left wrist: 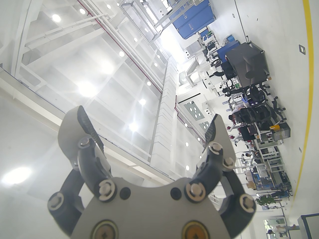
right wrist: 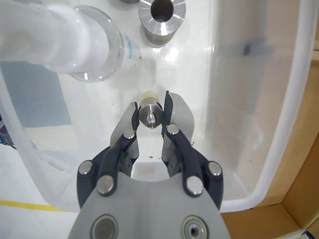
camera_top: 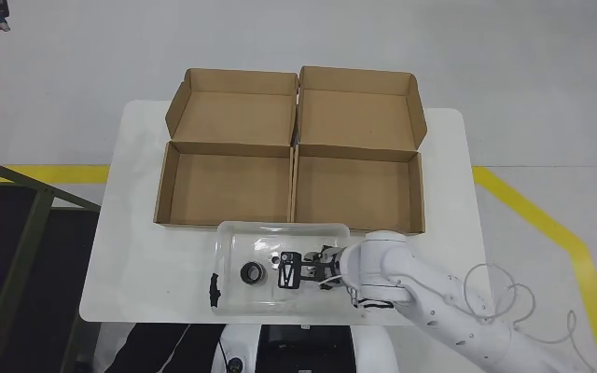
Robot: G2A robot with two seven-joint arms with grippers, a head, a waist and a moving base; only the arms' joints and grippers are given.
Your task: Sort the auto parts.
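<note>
Stud [right wrist: 149, 120], small, steel, pinched between pads of right tool [right wrist: 150, 110], inside clear bin [right wrist: 286, 125] | lift straight up first, clearing steel bushing [right wrist: 162, 13] ahead and bin wall beside | squeeze firmly; smooth metal likely slips | left tool [left wrist: 148, 115] spread, empty.

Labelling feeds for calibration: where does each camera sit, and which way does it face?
Top view: above the arms, looking down at table, two cardboard boxes and clear bin; right arm over the bin.
Left wrist view: on left wrist, facing up at the ceiling; left gripper open.
Right wrist view: on right wrist, looking into the bin; right gripper shut on small metal part.
Shared: top and right wrist views both show bin and right gripper.
</note>
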